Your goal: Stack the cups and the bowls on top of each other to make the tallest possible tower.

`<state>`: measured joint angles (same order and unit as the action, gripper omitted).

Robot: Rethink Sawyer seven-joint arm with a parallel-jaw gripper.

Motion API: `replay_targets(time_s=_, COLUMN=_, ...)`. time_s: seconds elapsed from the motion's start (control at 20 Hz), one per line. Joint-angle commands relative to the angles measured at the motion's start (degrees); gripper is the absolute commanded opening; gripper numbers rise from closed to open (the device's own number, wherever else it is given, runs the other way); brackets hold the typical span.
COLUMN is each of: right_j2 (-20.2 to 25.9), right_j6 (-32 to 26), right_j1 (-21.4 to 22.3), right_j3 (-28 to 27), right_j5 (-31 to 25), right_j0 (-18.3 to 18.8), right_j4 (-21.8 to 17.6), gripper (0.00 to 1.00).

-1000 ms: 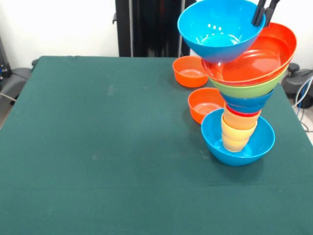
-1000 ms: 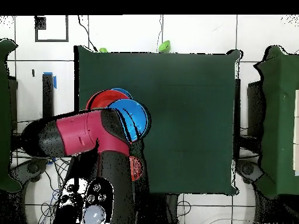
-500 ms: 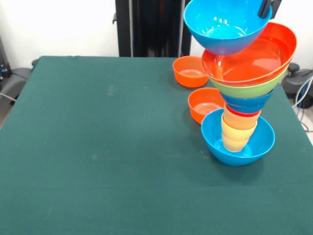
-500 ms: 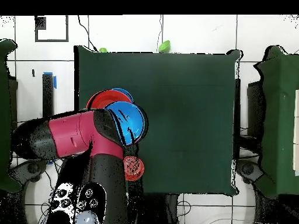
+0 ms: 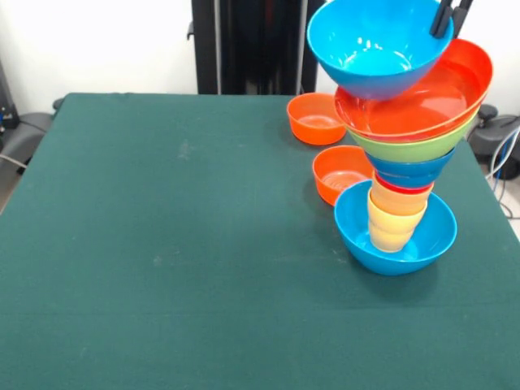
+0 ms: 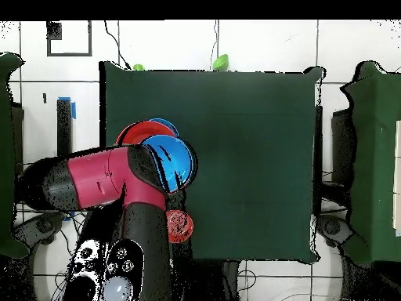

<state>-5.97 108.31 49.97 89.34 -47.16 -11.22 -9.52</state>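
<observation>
The tower stands at the right. Its base is a light-blue bowl [image 5: 431, 240] holding yellow cups [image 5: 392, 226], an orange cup [image 5: 400, 200] and a red cup's rim [image 5: 404, 186]. Above them widen a dark-blue bowl [image 5: 409, 169], a green bowl [image 5: 410, 147] and a large orange bowl [image 5: 439, 97]. My gripper [image 5: 445, 31] is shut on the right rim of a second light-blue bowl [image 5: 374, 45]. That bowl hangs tilted over the left side of the large orange bowl. From overhead the held bowl [image 6: 172, 163] covers part of the tower [image 6: 139, 133].
Two small orange bowls lie on the green cloth left of the tower, one farther back [image 5: 315, 119] and one beside the base [image 5: 340, 172]. One of them shows overhead [image 6: 180, 226]. My red arm [image 6: 98, 180] reaches over the table's left edge.
The held light-blue bowl rose and shifted right over the tower top, then dipped slightly. The tower and the loose bowls have not moved.
</observation>
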Motion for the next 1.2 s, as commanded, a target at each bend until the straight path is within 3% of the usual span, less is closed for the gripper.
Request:
replay_targets(time_s=0.05, right_j2=1.65, right_j6=11.48, right_j1=-5.5, right_j3=-0.45, right_j5=5.13, right_j0=-0.31, right_j4=0.48, gripper=0.0)
replay_targets(time_s=1.2, right_j2=0.22, right_j6=11.39, right_j1=-5.78, right_j3=-3.84, right_j5=-0.29, right_j0=-2.61, right_j4=4.23, gripper=0.0)
